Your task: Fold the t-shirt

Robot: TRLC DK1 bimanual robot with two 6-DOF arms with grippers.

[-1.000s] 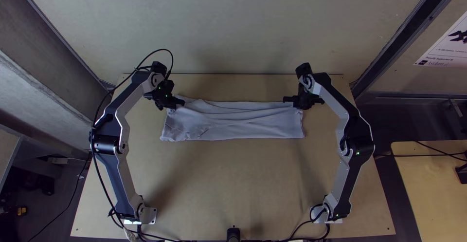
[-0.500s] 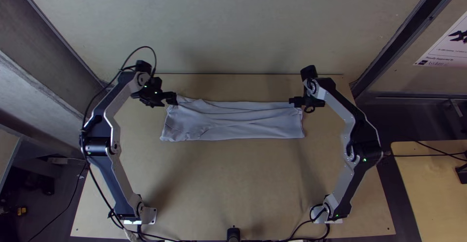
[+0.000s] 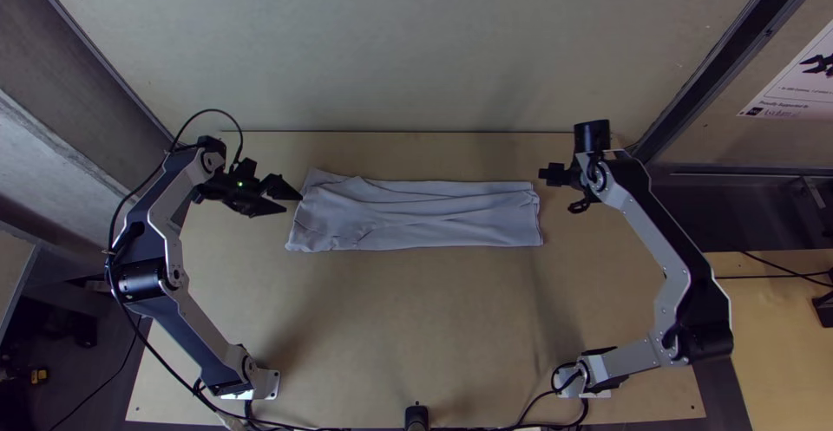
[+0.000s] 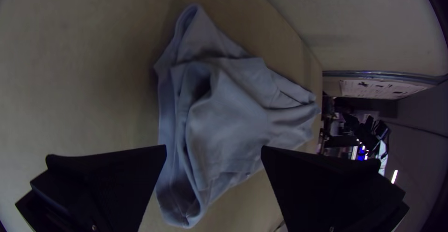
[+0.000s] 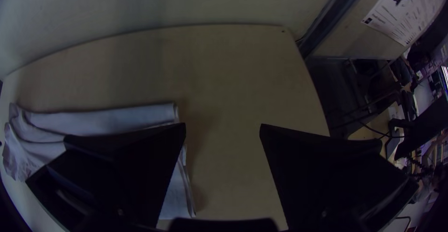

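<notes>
1 wood tbl (image 3: 416, 327), folded tee (image 3: 434, 223) atop, pale wall (image 3: 416, 49) behind, poster (image 3: 791, 88) R

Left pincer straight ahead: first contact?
Likely the t-shirt, at its left-hand end in the top view; the left pincer points there. Height is hard to judge, so it might pass above.

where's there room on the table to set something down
The wooden table is bare between the t-shirt and the arms' bases, with a narrower strip behind the t-shirt. Its far corners are crowded by the left gripper and right gripper.
</notes>
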